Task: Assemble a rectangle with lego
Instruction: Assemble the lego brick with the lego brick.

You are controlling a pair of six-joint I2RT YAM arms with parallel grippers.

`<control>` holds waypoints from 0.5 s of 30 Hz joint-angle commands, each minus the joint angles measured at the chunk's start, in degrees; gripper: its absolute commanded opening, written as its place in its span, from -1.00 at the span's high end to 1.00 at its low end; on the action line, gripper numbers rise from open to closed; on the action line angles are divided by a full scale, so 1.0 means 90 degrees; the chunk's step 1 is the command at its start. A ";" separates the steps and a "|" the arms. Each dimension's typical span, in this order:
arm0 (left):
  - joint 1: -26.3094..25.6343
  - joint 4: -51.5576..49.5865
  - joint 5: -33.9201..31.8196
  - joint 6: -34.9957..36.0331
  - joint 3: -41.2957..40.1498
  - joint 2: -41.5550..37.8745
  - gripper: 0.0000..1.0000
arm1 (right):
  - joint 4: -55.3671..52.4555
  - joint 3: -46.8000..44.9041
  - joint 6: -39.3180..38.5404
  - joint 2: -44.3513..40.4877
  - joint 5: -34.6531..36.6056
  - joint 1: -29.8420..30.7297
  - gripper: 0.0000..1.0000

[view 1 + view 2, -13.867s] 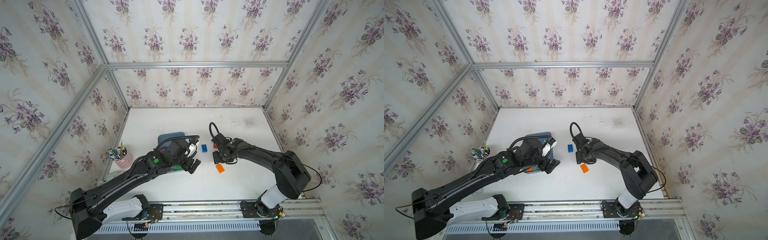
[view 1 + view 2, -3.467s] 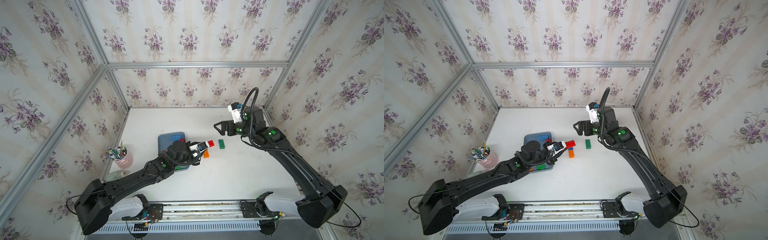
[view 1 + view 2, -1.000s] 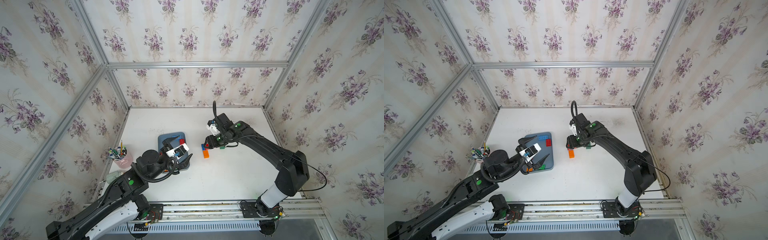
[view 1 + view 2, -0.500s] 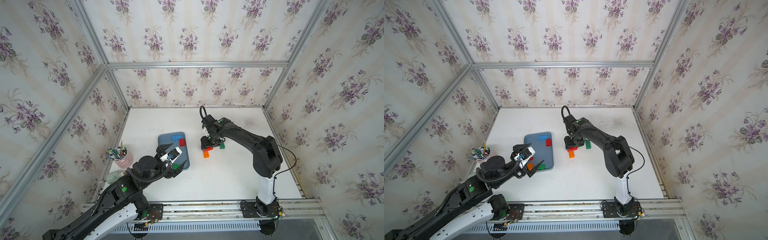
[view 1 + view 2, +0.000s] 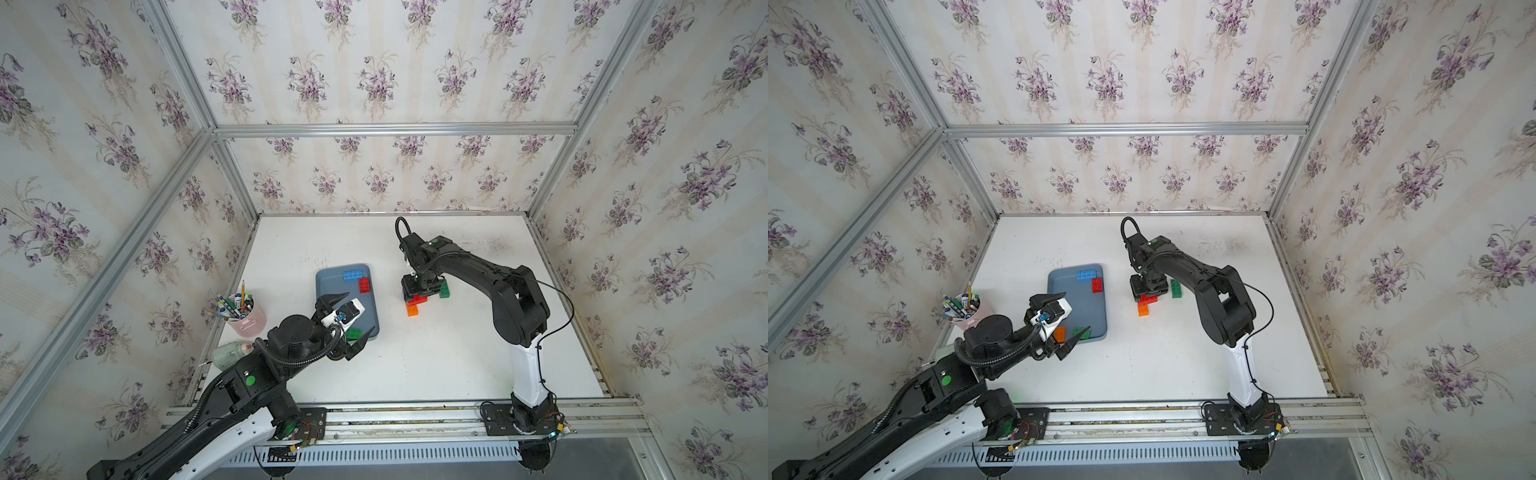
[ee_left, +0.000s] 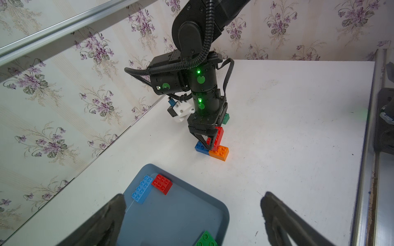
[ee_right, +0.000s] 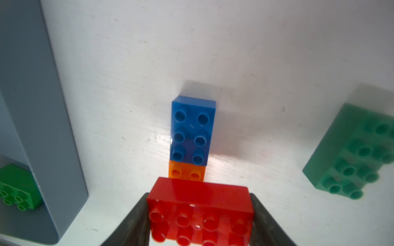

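My right gripper is shut on a red oblong lego brick, one finger on each short end. It hangs directly over an orange brick that butts against a blue brick on the table. I cannot tell if red touches orange. A dark green oblong brick lies just right of them. My left gripper is open and empty above the blue-grey tray, which holds light blue, red, green and orange bricks.
A pink cup of pens and a lying bottle sit at the table's left edge. Patterned walls with metal rails close three sides. The arms' mounting rail runs along the front.
My left arm has risen a little over the tray, still open. The right arm's elbow has folded in leftward while its gripper stays at the brick cluster with the red brick.
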 commanded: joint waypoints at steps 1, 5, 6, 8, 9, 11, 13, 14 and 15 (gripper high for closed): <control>0.0006 0.0194 0.0094 0.0009 0.0015 0.0036 -1.00 | 0.0003 0.0079 -0.0007 0.0060 0.0073 -0.0037 -0.16; 0.0007 0.0203 0.0135 0.0012 0.0015 0.0061 -1.00 | 0.0011 0.0199 -0.0006 0.0159 0.0067 -0.0101 -0.16; 0.0006 0.0204 0.0140 0.0008 0.0015 0.0071 -1.00 | 0.0009 0.0224 -0.0011 0.0190 0.0059 -0.0104 -0.16; 0.0006 0.0204 0.0137 0.0011 0.0015 0.0071 -1.00 | -0.0008 0.0283 -0.0026 0.0242 0.0027 -0.0109 -0.16; 0.0006 0.0204 0.0139 0.0018 0.0012 0.0071 -1.00 | -0.0024 0.0317 -0.0035 0.0264 0.0019 -0.0110 -0.16; 0.0008 0.0214 0.0140 0.0023 0.0005 0.0079 -1.00 | -0.0034 0.0358 -0.0055 0.0298 0.0006 -0.0107 -0.16; 0.0006 0.0223 0.0130 0.0028 0.0003 0.0081 -1.00 | -0.0044 0.0373 -0.0064 0.0330 0.0016 -0.0112 -0.16; 0.0006 0.0228 0.0132 0.0028 -0.0007 0.0081 -1.00 | -0.0039 0.0364 -0.0065 0.0350 0.0015 -0.0108 -0.16; 0.0008 0.0233 0.0130 0.0028 -0.0004 0.0081 -1.00 | -0.0044 0.0363 -0.0065 0.0361 0.0006 -0.0123 -0.16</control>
